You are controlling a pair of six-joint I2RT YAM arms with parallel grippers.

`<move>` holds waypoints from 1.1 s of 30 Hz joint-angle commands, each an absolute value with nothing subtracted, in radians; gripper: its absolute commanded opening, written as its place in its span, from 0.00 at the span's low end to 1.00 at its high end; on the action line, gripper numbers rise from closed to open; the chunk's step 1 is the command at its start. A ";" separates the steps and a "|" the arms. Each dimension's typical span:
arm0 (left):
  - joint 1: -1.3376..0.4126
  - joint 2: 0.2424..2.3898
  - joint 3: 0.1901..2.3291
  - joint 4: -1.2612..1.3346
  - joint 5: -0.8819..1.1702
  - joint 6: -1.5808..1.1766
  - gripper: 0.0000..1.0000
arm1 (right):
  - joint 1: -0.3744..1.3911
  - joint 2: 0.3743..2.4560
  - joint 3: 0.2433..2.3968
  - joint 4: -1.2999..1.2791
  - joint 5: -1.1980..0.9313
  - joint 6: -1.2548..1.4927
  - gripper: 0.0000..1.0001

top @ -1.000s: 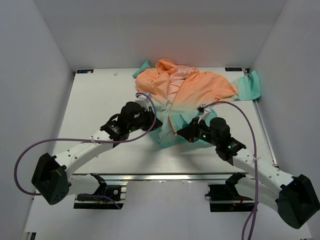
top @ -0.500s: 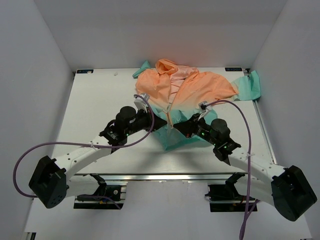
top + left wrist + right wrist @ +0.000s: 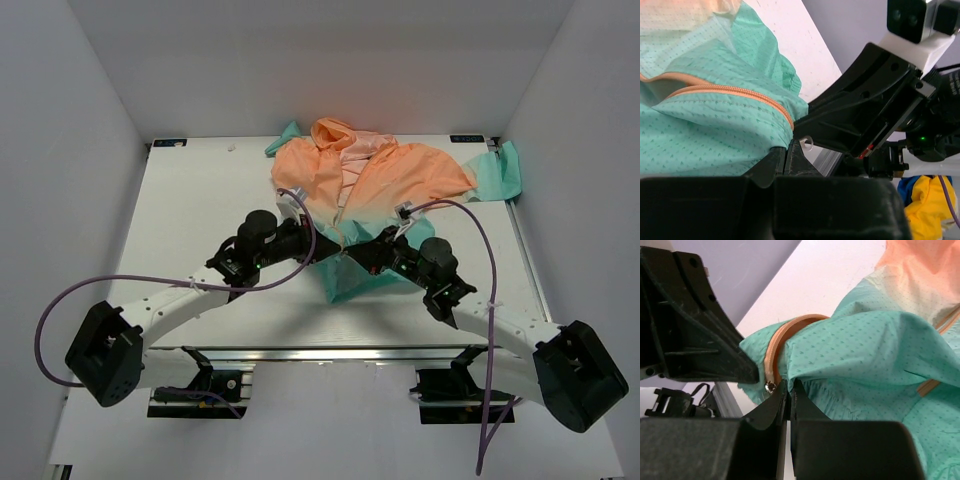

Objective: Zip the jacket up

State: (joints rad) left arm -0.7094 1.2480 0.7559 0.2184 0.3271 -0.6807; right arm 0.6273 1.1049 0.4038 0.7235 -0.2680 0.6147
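The jacket (image 3: 385, 172) lies at the back middle of the table, orange at the hood and chest, teal at the hem. My left gripper (image 3: 320, 243) is shut on the teal hem (image 3: 715, 125) beside the orange zipper (image 3: 740, 92). My right gripper (image 3: 352, 256) is shut on the other teal hem edge (image 3: 865, 355), right next to the curled orange zipper tape (image 3: 776, 342) and a small metal slider (image 3: 770, 386). The two grippers almost touch at the bottom of the zipper. The hem is raised off the table between them.
A teal sleeve (image 3: 503, 172) hangs over the table's right edge by the metal rail (image 3: 530, 270). White walls close in on both sides and the back. A yellow and blue cloth (image 3: 926, 192) shows beyond the table's front edge.
Both grippers have moved inward and up, coming close together at the zipper's bottom. The teal hem has bunched up and lifted between them.
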 commanded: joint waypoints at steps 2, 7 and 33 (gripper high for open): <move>-0.712 1.246 0.790 0.227 0.437 -0.655 0.00 | 0.623 1.132 0.515 0.705 -0.190 0.571 0.00; -0.710 1.198 0.769 0.212 0.459 -0.634 0.00 | 0.623 1.166 0.552 0.667 -0.156 0.549 0.00; -0.712 1.132 0.696 0.456 0.302 -0.623 0.00 | 0.623 0.957 0.400 0.770 -0.189 0.586 0.00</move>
